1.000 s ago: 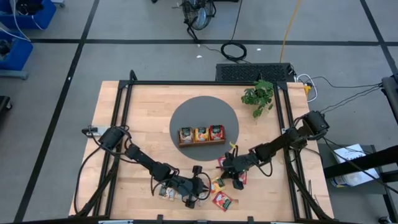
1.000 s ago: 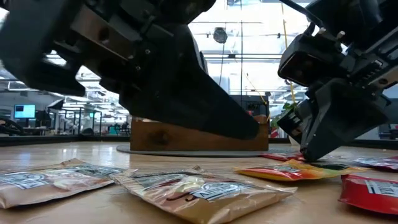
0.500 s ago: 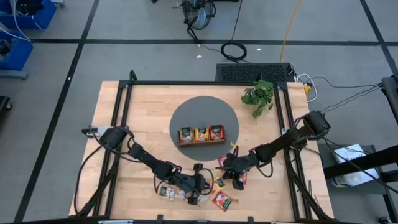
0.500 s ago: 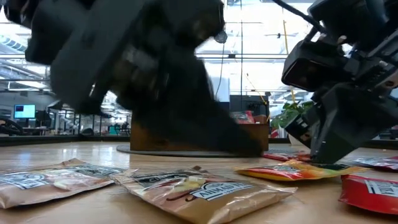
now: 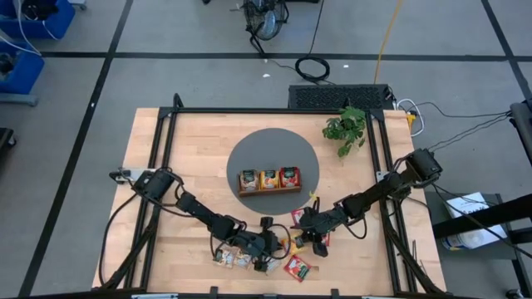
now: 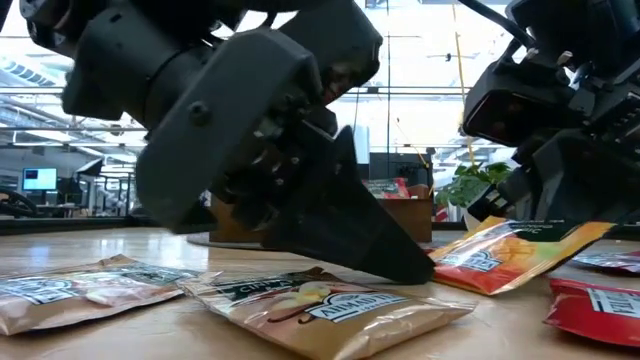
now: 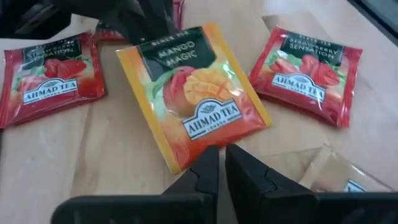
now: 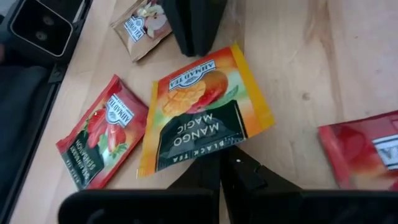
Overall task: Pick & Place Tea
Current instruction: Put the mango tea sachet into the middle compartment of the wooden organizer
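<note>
Right wrist view shows the right gripper [image 8: 219, 163] with its fingers clamped on one edge of the mango tea sachet [image 8: 202, 114], which tilts up off the wooden table [image 5: 191, 149] in the low view. Opposite, the left gripper [image 7: 221, 163] has its fingers pressed together, tips just at the sachet's other edge, gripping nothing I can make out. Red strawberry sachets [image 7: 308, 73] lie on either side, pale beige ones [image 6: 320, 305] nearer the table's front. Farther back, the wooden tray [image 5: 269, 180] sits on a grey round mat [image 5: 249, 154].
</note>
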